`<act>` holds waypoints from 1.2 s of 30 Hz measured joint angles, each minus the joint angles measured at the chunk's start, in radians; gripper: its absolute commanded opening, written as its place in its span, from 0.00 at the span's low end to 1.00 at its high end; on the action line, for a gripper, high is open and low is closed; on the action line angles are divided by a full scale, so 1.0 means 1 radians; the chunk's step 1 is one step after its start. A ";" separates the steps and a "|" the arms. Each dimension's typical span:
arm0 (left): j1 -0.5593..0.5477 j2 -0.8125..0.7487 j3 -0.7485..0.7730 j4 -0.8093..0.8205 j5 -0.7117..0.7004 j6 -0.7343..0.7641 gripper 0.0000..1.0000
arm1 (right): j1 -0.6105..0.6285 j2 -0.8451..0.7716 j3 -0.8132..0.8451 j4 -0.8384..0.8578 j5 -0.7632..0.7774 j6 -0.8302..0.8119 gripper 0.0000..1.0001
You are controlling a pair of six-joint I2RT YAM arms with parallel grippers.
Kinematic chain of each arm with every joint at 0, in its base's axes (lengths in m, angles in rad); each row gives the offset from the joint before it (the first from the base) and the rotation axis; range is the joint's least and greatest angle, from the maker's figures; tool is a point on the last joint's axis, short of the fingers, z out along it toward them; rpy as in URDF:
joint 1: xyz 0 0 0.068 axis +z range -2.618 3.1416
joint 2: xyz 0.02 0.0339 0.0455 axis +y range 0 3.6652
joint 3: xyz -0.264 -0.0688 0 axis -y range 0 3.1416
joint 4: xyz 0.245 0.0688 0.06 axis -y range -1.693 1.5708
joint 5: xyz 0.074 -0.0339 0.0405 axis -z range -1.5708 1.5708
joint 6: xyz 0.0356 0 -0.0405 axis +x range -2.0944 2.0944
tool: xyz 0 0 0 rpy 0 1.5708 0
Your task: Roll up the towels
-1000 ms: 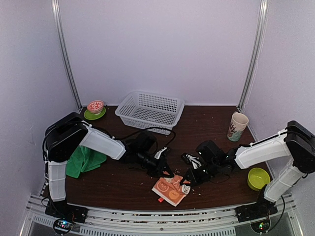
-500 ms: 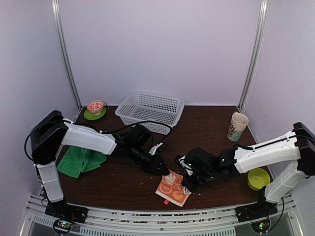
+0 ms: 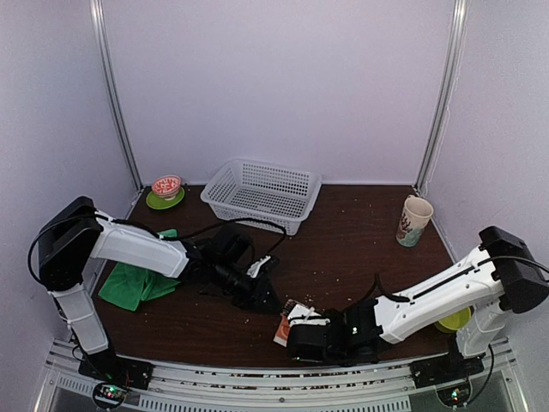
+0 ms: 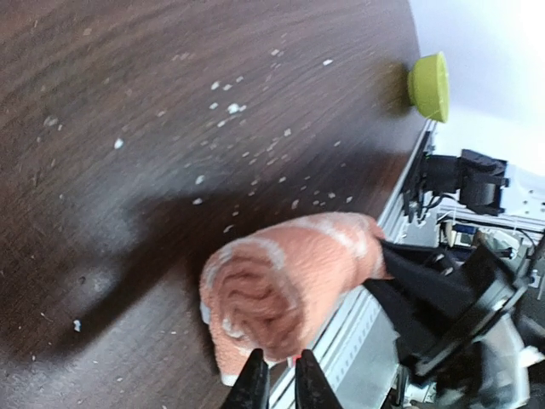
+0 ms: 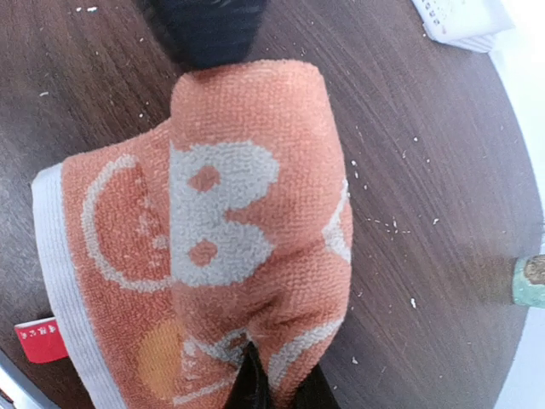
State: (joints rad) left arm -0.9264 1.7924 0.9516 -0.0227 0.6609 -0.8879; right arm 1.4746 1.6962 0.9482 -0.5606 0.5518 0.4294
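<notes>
1. Top external view: both arms are stretching low over the table (image 3: 360, 240), and their tips are meeting at the orange towel (image 4: 281, 285), right by the near edge.
2. The orange towel is sitting on the dark wood as a loose roll, and its spiral end is facing the left wrist camera.
3. The left gripper (image 4: 278, 385) is hanging at the roll's lower edge with its fingers close together and only a thin slit showing. I can't tell whether any cloth is caught there.
4. The right gripper (image 5: 281, 383) is pinching a fold of the orange cloth, clamped tight, and the white print is facing up.
5. The green towel (image 3: 129, 285) is lying crumpled at the table's left side beside the left arm, well apart from the orange one.
6. A white basket (image 3: 262, 190) and a cup (image 3: 414, 220) are standing at the back.
</notes>
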 measured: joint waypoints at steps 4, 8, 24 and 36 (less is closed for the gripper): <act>0.000 -0.050 -0.014 0.032 -0.001 -0.017 0.13 | 0.062 0.057 0.040 -0.057 0.101 -0.001 0.00; 0.000 -0.087 -0.022 0.055 0.001 -0.027 0.13 | 0.107 0.102 0.067 -0.100 0.169 0.000 0.00; -0.104 0.109 0.061 0.105 0.098 -0.038 0.06 | 0.202 0.205 0.128 -0.211 0.293 0.022 0.26; -0.116 0.170 0.049 0.146 0.121 -0.031 0.04 | 0.190 0.039 0.082 -0.178 0.166 0.001 0.65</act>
State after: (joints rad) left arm -1.0424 1.9625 1.0004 0.1238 0.7815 -0.9184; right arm 1.6642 1.7351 1.0302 -0.7387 0.7174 0.4301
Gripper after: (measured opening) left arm 0.039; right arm 0.634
